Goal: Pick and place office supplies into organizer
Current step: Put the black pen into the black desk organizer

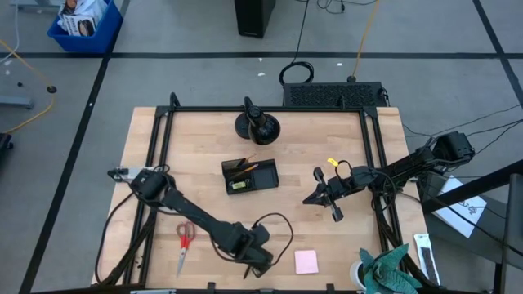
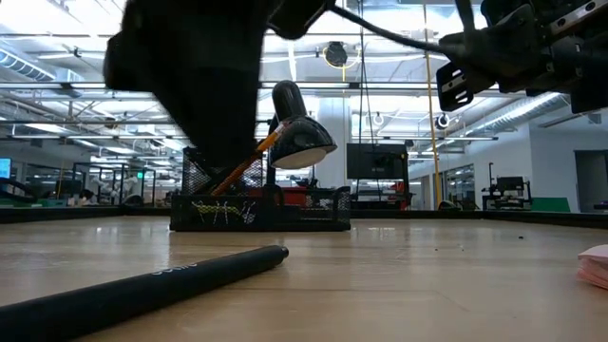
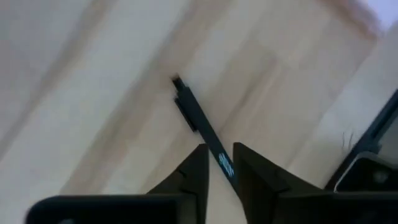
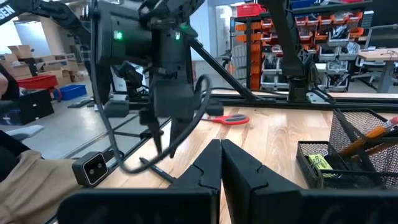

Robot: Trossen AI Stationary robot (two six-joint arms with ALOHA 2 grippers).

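Left gripper (image 3: 219, 163) parted above black pen (image 3: 199, 124), right gripper (image 4: 221, 163) closed

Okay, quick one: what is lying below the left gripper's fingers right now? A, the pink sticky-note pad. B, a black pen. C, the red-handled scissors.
B: the left wrist view shows a black pen on the wood running below the left gripper's fingers.
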